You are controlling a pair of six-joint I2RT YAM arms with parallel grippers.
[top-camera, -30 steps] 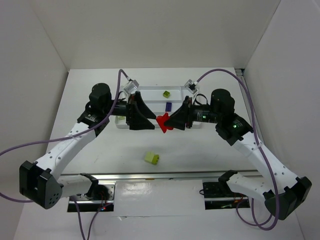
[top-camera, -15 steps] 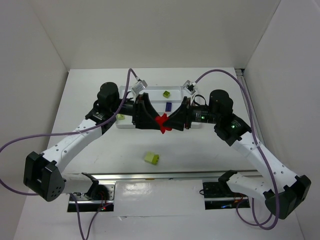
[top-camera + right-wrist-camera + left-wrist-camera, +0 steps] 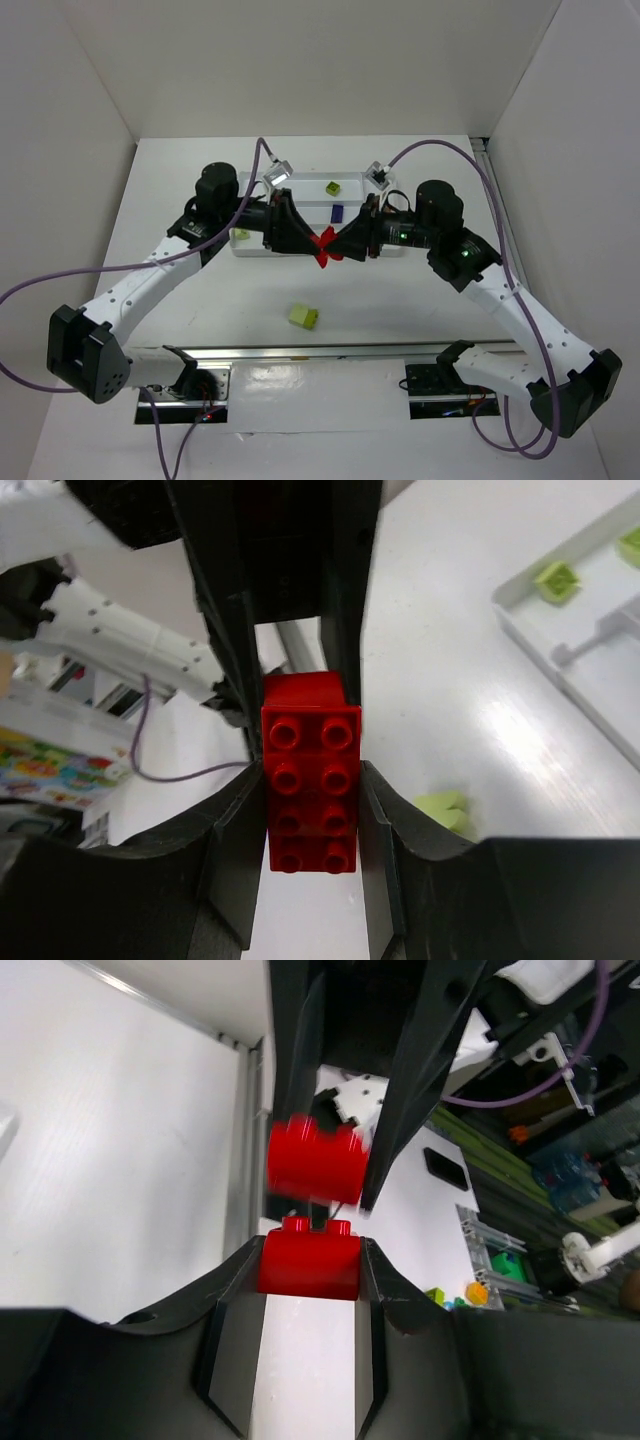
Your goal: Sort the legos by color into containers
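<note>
1. What changed: a second ago the left hand [image 3: 311, 1252] stood back toward the left end of the tray [image 3: 352, 200], and the right hand [image 3: 310, 780] held the red alone. Since then my left arm has swung in. The two hands now meet tip to tip just in front of the tray's near rim, about at its middle.
2. The right hand is pinching the red brick [image 3: 310, 795], with its fingers pressed against the long sides and the studs facing its own camera.
3. The left hand is pinching a second red piece [image 3: 310, 1265]. Its camera shows a thin gap between that piece and the red brick, which is blurred there. I cannot tell whether the two are fully apart.
4. What it means: nothing red is in the tray yet. I read this as pulling stuck bricks apart, or possibly a handover. Either way, the red still has to go into a compartment afterward.
5. Inside the tray there is a lime brick [image 3: 332, 186] toward the far rim, a dark blue piece [image 3: 338, 212] nearer the middle, and a small lime one [image 3: 241, 235] at the left end.
6. A pale yellow-green brick [image 3: 304, 316] lies on the counter [image 3: 390, 300], well in front of the tray and unsorted.
</note>
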